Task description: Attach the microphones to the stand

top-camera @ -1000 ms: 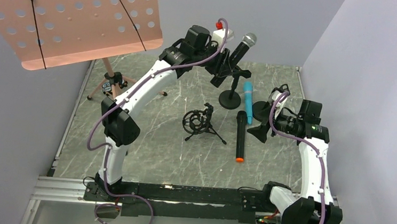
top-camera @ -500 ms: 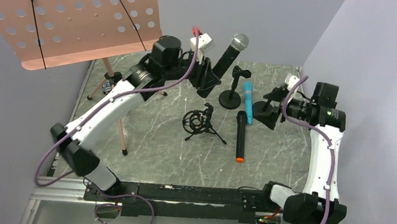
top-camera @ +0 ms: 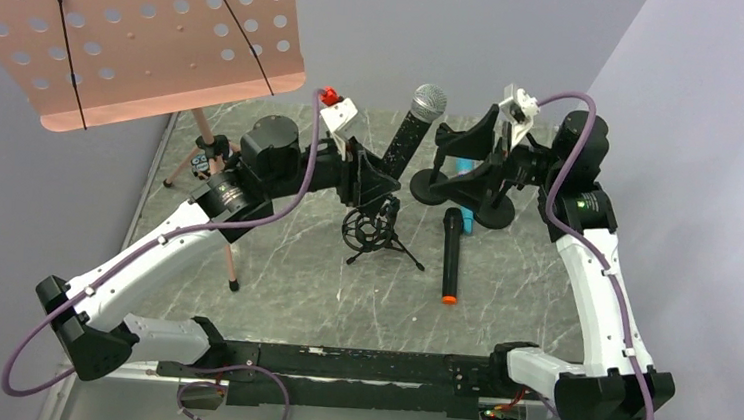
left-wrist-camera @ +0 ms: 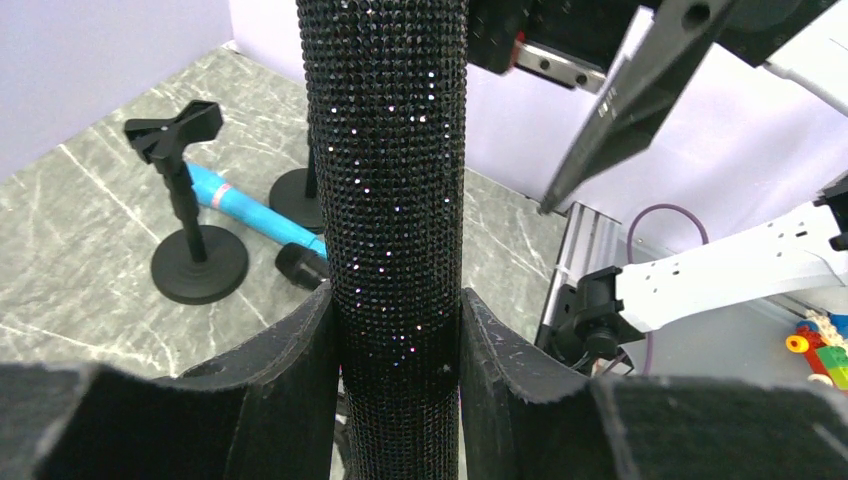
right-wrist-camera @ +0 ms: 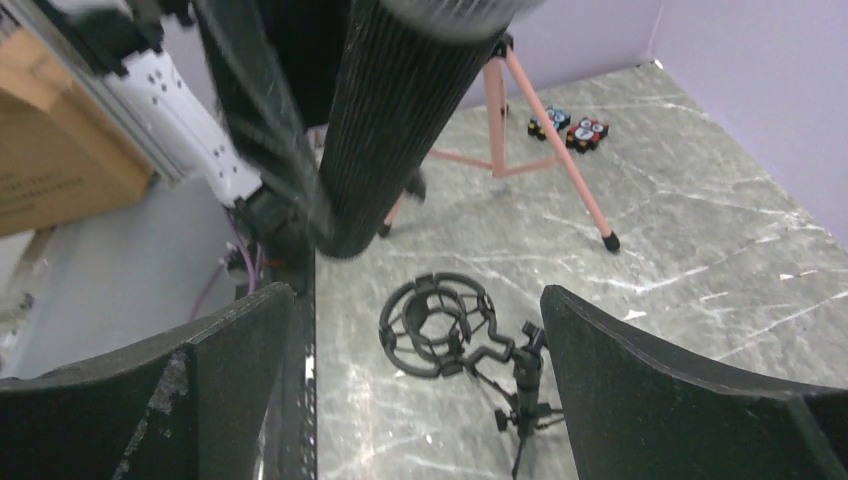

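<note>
My left gripper [top-camera: 379, 173] is shut on the body of the black microphone with the silver mesh head [top-camera: 429, 103] and holds it tilted in the air, high above the black shock-mount stand [top-camera: 371, 228]. In the left wrist view the sparkly black body [left-wrist-camera: 395, 180] stands between my fingers [left-wrist-camera: 290, 350]. My right gripper [top-camera: 455, 161] is open and empty, raised near the microphone's right side; its view shows the shock mount [right-wrist-camera: 440, 325] below the open fingers. The all-black microphone with the orange end [top-camera: 451, 258] lies on the table. The blue microphone [left-wrist-camera: 240, 203] lies behind it, mostly hidden in the top view.
Two black desk stands with round bases [top-camera: 431, 189] [top-camera: 495, 216] stand at the back right; one shows a clip on top [left-wrist-camera: 172, 129]. A pink music stand [top-camera: 131, 31] on a tripod [top-camera: 213, 162] fills the back left. Walls close in behind and to the right.
My left arm has swung the silver-headed microphone left and up, away from the desk stand to above the shock mount. My right arm has risen and moved back and left, towards the microphone.
</note>
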